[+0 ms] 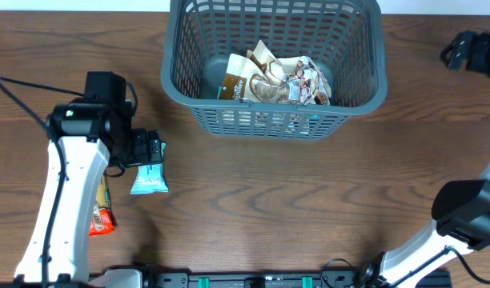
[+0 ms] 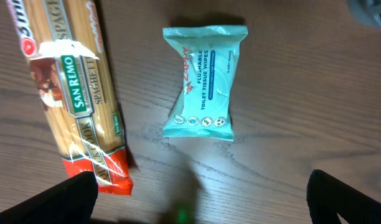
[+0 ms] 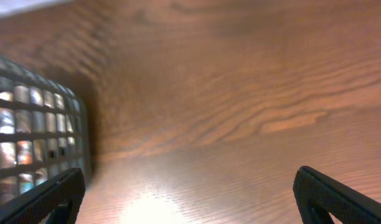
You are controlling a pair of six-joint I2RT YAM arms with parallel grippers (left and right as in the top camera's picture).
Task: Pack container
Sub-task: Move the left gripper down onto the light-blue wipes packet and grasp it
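The container (image 1: 274, 120), a large dark grey lattice basket, stands at the back centre of the table and holds several snack packets (image 1: 273, 80). My left gripper (image 1: 151, 150) hangs open just behind a teal pack of toilet tissue wipes (image 1: 149, 180), which lies flat on the wood. In the left wrist view the wipes (image 2: 203, 84) lie ahead of the left gripper (image 2: 200, 200), with nothing between its fingers. My right gripper (image 1: 471, 51) is at the far right, apart from the basket. It stands open over bare wood (image 3: 190, 199), with the container's wall (image 3: 35, 143) to its left.
A long pack of San Remo spaghetti (image 2: 72, 93) with a red end lies to the left of the wipes, partly under the left arm (image 1: 101, 210). The wooden table (image 1: 309, 200) stretches on all sides.
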